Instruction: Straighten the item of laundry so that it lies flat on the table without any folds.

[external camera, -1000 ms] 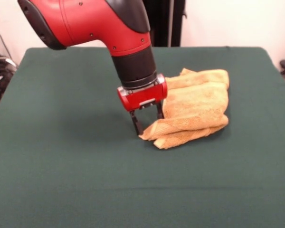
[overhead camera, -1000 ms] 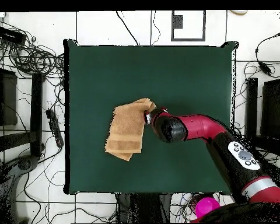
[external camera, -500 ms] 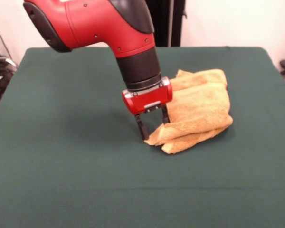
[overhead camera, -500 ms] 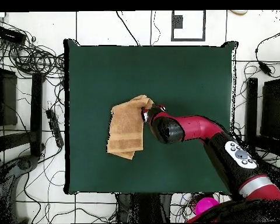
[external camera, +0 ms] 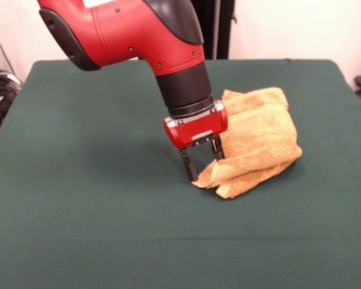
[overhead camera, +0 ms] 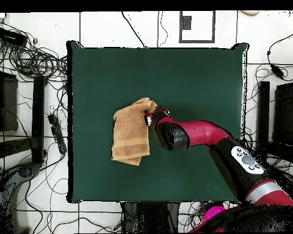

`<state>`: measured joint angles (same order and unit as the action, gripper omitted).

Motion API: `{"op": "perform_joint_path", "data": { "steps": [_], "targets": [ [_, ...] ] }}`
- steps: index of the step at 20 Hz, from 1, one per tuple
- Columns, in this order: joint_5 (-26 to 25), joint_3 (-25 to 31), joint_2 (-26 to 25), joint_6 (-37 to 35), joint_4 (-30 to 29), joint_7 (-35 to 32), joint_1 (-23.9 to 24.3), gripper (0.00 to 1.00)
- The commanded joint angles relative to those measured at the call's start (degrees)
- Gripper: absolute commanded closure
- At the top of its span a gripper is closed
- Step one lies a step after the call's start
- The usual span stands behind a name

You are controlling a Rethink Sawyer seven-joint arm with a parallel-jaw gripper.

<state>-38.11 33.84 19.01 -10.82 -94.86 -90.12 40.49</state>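
Between the tool's (external camera: 205, 166) open fingers, seemingly, the folded towel's (external camera: 259, 138) near corner.

My gripper (external camera: 204, 162) has slid right and toward the camera in the front view, pushing the towel's (external camera: 259, 138) corner along. The towel has shifted with it across the table (external camera: 96, 198), its folded bundle bunching tighter.

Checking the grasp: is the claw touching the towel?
Touching: in the front view one finger of the claw presses against the folded corner of the towel.
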Motion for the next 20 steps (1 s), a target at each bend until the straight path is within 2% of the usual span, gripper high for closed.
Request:
{"op": "perform_joint_path", "data": {
  "steps": [1, 10, 11, 12, 13, 16, 20],
  "targets": [
    [3.0, 3.6, -3.9, -1.2, -1.4, -5.4, -3.6, 0.00],
    [4.6, 3.0, -2.6, -1.2, -2.0, -6.4, -5.0, 0.00],
    [4.3, 2.2, -2.0, -0.8, -1.8, -6.7, -5.7, 0.00],
    [3.7, -1.8, 0.1, 1.2, -0.8, -9.3, -8.9, 0.00],
    [3.6, -3.5, 0.9, 1.3, -0.2, -10.0, -10.1, 0.00],
    [3.2, -5.4, 2.1, -3.9, 0.8, -6.9, -10.6, 0.00],
    [2.9, -9.0, 3.7, -6.0, 2.5, -6.1, -12.8, 0.00]
  ]
}}
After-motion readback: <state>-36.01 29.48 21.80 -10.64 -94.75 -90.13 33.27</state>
